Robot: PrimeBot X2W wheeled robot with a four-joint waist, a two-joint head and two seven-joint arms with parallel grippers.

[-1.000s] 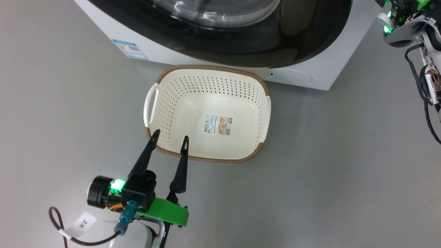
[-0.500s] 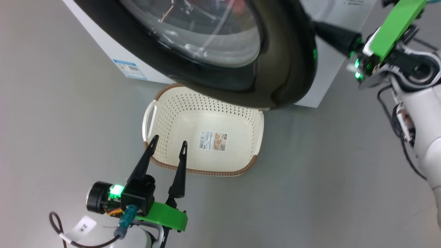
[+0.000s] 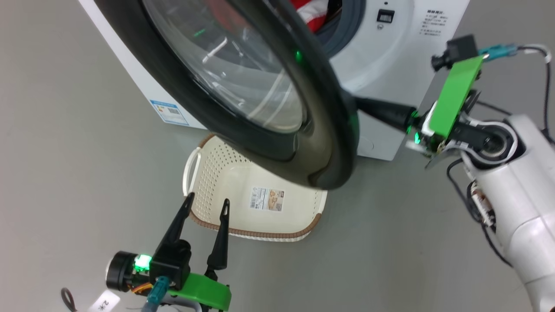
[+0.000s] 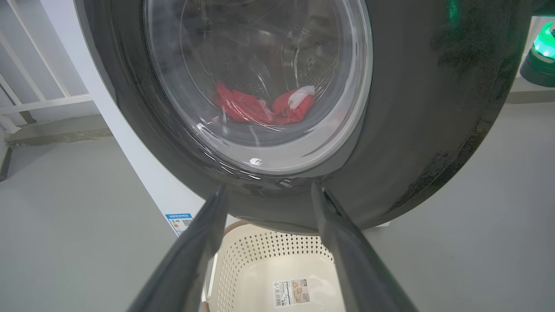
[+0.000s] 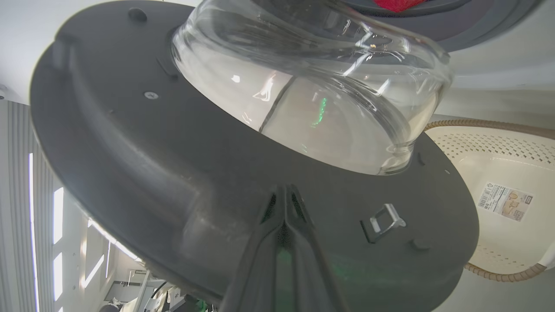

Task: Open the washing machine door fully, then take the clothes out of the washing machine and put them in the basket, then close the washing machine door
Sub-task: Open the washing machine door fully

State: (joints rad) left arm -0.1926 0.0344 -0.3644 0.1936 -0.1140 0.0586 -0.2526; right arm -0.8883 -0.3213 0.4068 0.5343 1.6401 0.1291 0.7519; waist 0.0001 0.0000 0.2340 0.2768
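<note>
Red clothes (image 4: 260, 106) in washing machine (image 3: 381, 65), basket (image 3: 260, 236) holding paper label (image 3: 267, 199), left fingers (image 3: 220, 238) spread, right fingers (image 5: 303, 247) closed (by door (image 5: 130, 164))

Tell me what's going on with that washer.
The robot is opening the washing machine door. Its right claw, shut, is set against the door's inner face, apparently pushing it wider. The door stands partly open, over the basket on the floor; the basket holds just a paper label. The red clothes lie inside the washing machine. The left claw hangs open by the basket's near rim, holding nothing.
</note>
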